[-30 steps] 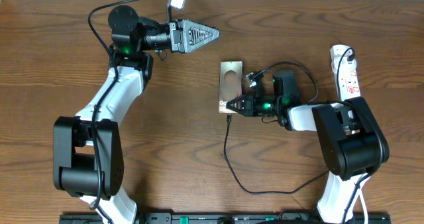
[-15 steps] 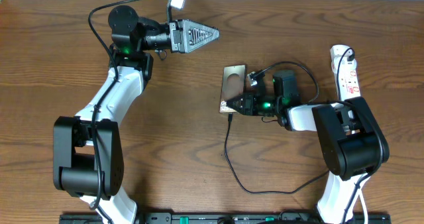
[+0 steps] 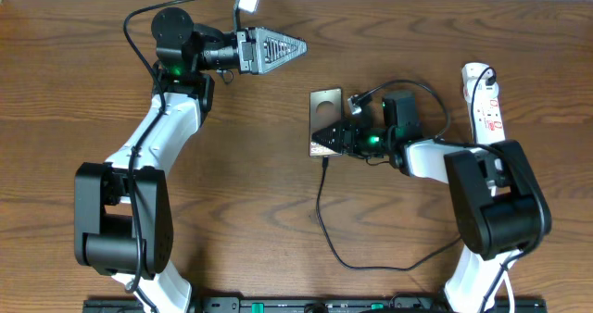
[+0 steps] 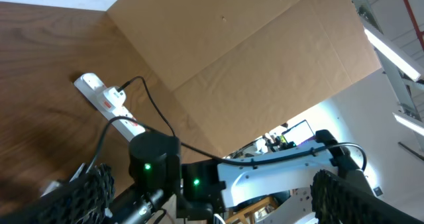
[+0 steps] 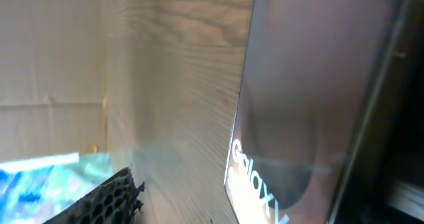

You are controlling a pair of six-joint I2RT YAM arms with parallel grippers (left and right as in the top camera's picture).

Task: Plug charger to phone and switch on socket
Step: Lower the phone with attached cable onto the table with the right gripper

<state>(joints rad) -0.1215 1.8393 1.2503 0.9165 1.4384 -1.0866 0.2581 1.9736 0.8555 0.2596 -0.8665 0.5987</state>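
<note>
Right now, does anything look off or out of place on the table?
Nothing stands out. The phone lies flat, with the right pincer over its lower end. The charger cable trails from there in a loose loop, with no snag or kink showing. The pincer hides whether the plug tip is seated.

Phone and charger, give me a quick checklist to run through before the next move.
1. The phone lies flat with the right pincer at its lower edge: ok.
2. The charger runs up to that same edge without tangles: ok.
3. The charger's end seated in the phone: cannot tell, the right pincer covers it.
4. The right pincer's hold on the charger: released; whether the pincer is opening, cannot tell from either view.
5. The socket switched on: cannot tell, too small to read.
6. The left pincer is open and well apart from the phone: ok.
</note>
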